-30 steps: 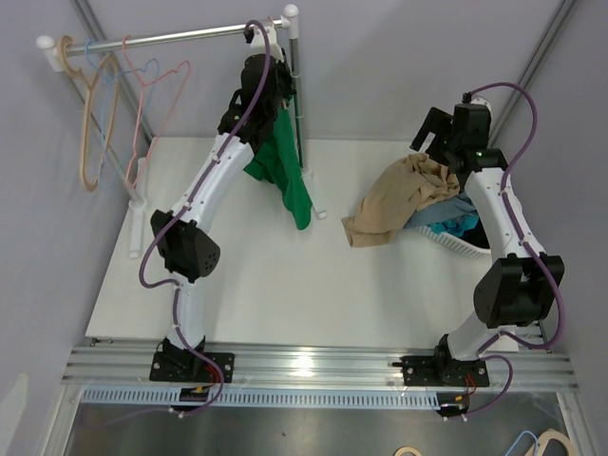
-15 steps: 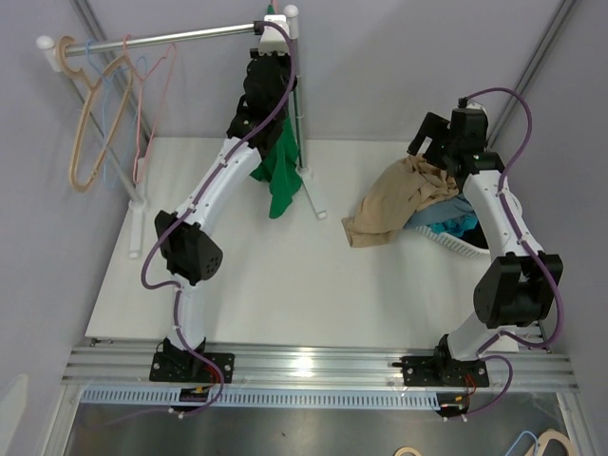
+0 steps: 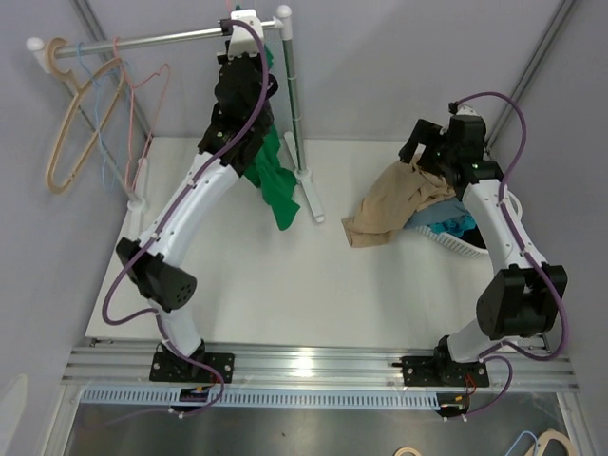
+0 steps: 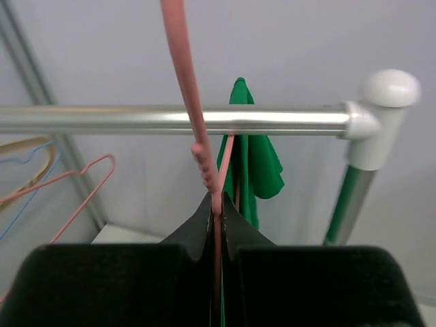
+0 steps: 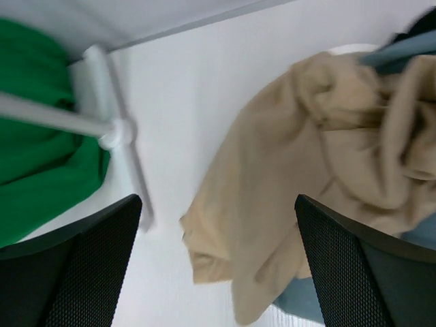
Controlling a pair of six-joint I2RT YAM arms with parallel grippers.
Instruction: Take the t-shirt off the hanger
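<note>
The green t-shirt [image 3: 275, 182] hangs from a pink wire hanger [image 4: 187, 88] at the right end of the clothes rail [image 3: 161, 38]. My left gripper [image 3: 242, 43] is raised to the rail and shut on the hanger's wire. In the left wrist view the wire runs up from between the shut fingertips of the left gripper [image 4: 216, 204] and crosses the rail [image 4: 170, 120], with the green t-shirt [image 4: 249, 158] behind it. My right gripper [image 3: 429, 144] is open over a tan garment [image 5: 320, 157], holding nothing, and its black fingers [image 5: 75, 262] stand wide apart.
Several empty hangers [image 3: 90, 114] dangle at the rail's left end. The rack's upright post [image 3: 294, 95] and its white foot [image 3: 310, 195] stand beside the t-shirt. The tan garment [image 3: 399, 199] spills from a white basket [image 3: 463, 245] of blue clothes at the right.
My left gripper has shut on the hanger wire and moved up and left along the rail, the t-shirt swinging with it. The empty hangers swung left. The right gripper drifted slightly left.
</note>
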